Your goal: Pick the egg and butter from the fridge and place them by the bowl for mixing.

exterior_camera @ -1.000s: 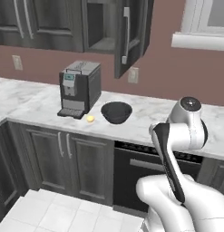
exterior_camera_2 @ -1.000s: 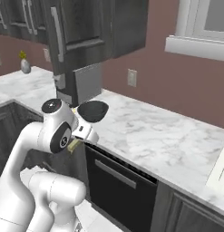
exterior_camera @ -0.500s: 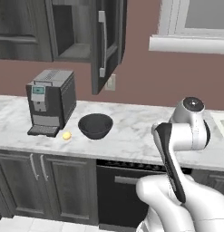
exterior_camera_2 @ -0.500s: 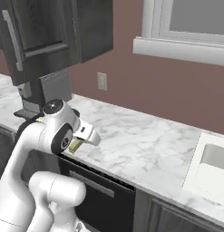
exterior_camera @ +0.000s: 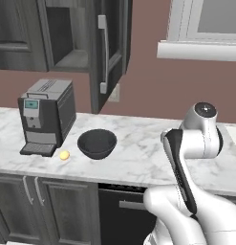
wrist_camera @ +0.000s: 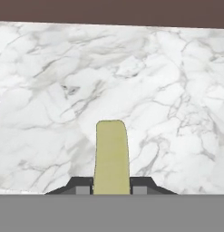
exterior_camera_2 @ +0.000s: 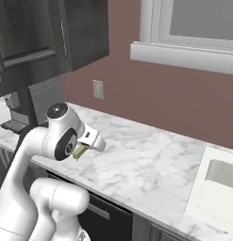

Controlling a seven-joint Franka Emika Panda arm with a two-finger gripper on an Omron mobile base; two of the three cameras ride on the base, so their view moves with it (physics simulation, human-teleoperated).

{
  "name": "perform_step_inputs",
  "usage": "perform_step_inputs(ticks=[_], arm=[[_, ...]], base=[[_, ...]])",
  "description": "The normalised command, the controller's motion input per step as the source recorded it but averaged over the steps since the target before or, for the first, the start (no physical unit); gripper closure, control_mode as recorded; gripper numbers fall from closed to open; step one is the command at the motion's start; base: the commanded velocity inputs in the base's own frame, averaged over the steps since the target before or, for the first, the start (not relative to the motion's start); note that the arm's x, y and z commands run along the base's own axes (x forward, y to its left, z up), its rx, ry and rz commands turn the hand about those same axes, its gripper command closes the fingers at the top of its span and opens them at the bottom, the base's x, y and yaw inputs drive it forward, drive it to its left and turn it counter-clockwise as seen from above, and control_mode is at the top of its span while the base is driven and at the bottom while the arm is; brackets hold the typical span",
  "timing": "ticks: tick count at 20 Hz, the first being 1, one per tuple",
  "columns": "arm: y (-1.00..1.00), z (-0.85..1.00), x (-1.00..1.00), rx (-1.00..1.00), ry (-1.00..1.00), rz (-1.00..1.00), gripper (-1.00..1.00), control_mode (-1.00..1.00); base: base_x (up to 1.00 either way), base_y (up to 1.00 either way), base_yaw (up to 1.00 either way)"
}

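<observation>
Pinching the butter (wrist_camera: 111,156), fingers (wrist_camera: 83,185) over bare marble counter (wrist_camera: 168,90), bowl (exterior_camera: 97,143) perhaps leftward.

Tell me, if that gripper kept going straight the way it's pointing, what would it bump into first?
Probably the bare marble counter. The gripper, shut on the butter, points down at it; the stick's tip would likely touch first. Depth is unclear.

Matte black bowl (exterior_camera: 97,143), smooth matte olive-yellow butter (wrist_camera: 111,156), glossy veined white marble counter (wrist_camera: 154,90).

One egg (exterior_camera: 64,155), one bowl (exterior_camera: 97,143), one coffee machine (exterior_camera: 46,116) and one butter stick (wrist_camera: 111,157).
</observation>
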Motion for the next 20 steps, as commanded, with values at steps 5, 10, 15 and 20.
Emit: perform_step_inputs(ticks=[5,10,15,20], arm=[[0.00,0.00,0.00,0.00,0.00,0.00,1.00,1.00],[0.00,0.00,0.00,0.00,0.00,0.00,1.00,1.00],[0.00,0.00,0.00,0.00,0.00,0.00,1.00,1.00],[0.00,0.00,0.00,0.00,0.00,0.00,1.00,1.00]], base=[[0.54,0.00,0.00],[0.66,0.00,0.00],[0.57,0.00,0.00],[0.57,0.00,0.00]])
